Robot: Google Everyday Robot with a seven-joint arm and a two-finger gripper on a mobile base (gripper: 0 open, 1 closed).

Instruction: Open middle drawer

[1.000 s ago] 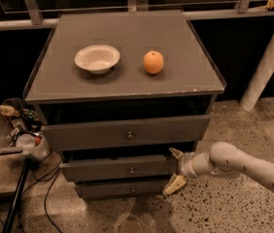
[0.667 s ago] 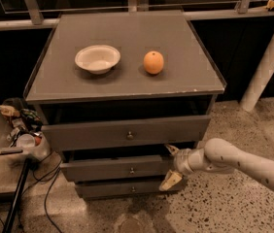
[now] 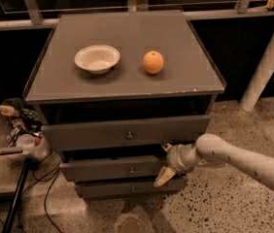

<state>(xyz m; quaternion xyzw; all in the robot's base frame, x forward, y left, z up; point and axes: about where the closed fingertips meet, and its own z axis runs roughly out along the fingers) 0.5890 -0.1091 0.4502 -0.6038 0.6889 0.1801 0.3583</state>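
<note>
The gripper (image 3: 162, 164) is edging leftward, fingers apart, and now seems to be bracketing the right end of the middle drawer (image 3: 108, 169), at 3 o'clock from its knob (image 3: 131, 170). The drawer, at 6 o'clock below the worktop (image 3: 127, 89), is not moving yet, so the pull is probably only beginning.

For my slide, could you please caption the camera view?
Gripper at the right end of the middle drawer; bowl and orange on the cabinet top.

Dim overhead light; gripper (image 3: 165, 163) at middle drawer (image 3: 109, 169)
</note>
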